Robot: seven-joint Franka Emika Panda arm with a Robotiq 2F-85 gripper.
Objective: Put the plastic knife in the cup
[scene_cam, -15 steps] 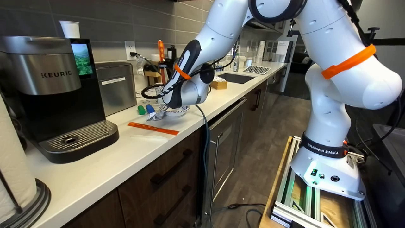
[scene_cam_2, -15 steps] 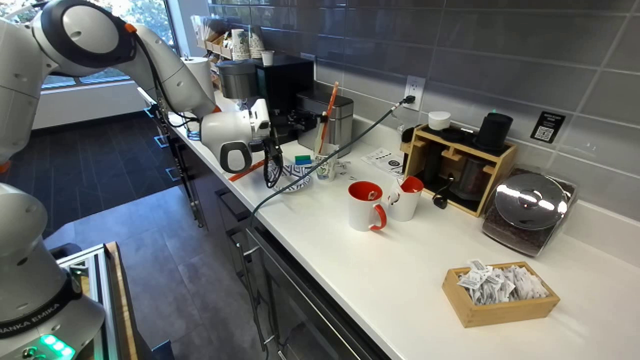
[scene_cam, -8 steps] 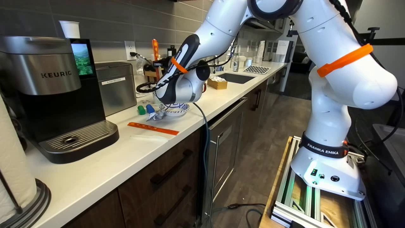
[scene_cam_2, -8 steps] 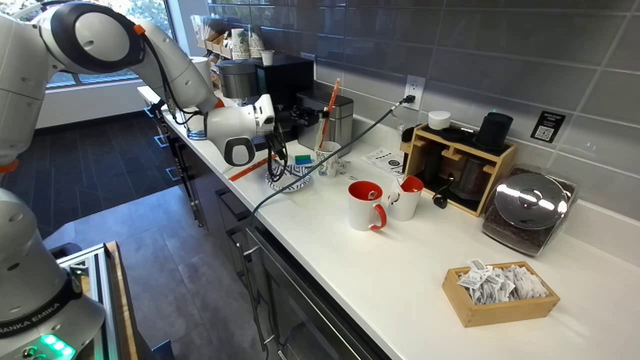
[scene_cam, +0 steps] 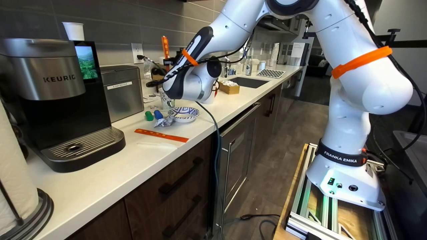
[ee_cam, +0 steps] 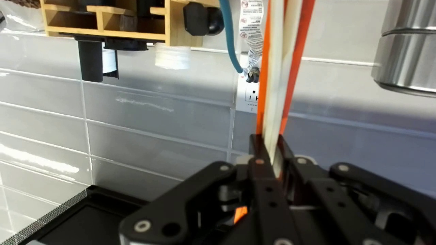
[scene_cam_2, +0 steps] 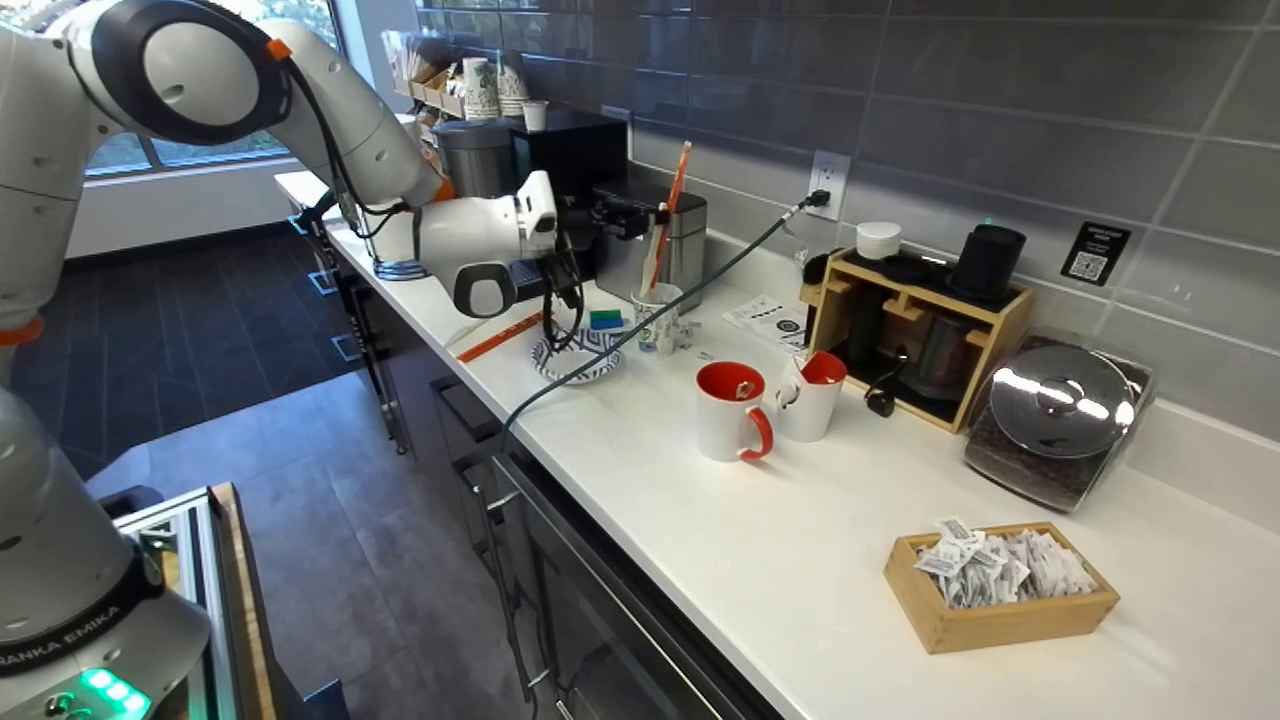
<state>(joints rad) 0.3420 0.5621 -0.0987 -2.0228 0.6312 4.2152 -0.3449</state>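
Note:
The plastic knife is pale and held against a long bright orange strip (scene_cam_2: pixel 677 180), upright and slightly tilted, running above and below my gripper (scene_cam_2: pixel 655 215). It also shows in an exterior view (scene_cam: pixel 165 46) and the wrist view (ee_cam: pixel 263 95). My gripper (ee_cam: pixel 269 137) is shut on it, and the orange strip lies against it between the fingers. The cup (scene_cam_2: pixel 655 322), pale with a printed pattern, stands upright on the counter below; it also shows in an exterior view (scene_cam: pixel 166 100). The strips' lower ends reach its mouth in view; I cannot tell whether they are inside.
Another orange strip (scene_cam: pixel 161 135) and a pale utensil (scene_cam: pixel 156 144) lie near the counter edge. A patterned bowl (scene_cam: pixel 185 115), crumpled foil (scene_cam: pixel 164 121) and blue (scene_cam: pixel 158 114) and green (scene_cam: pixel 149 115) pieces are close to the cup. A coffee machine (scene_cam: pixel 60 100) stands beyond; two mugs (scene_cam_2: pixel 725 415) stand nearby.
My gripper and the held strips have risen. The arm uncovers more of the cup and bowl in an exterior view. The grip stays shut; things on the counter have not moved.

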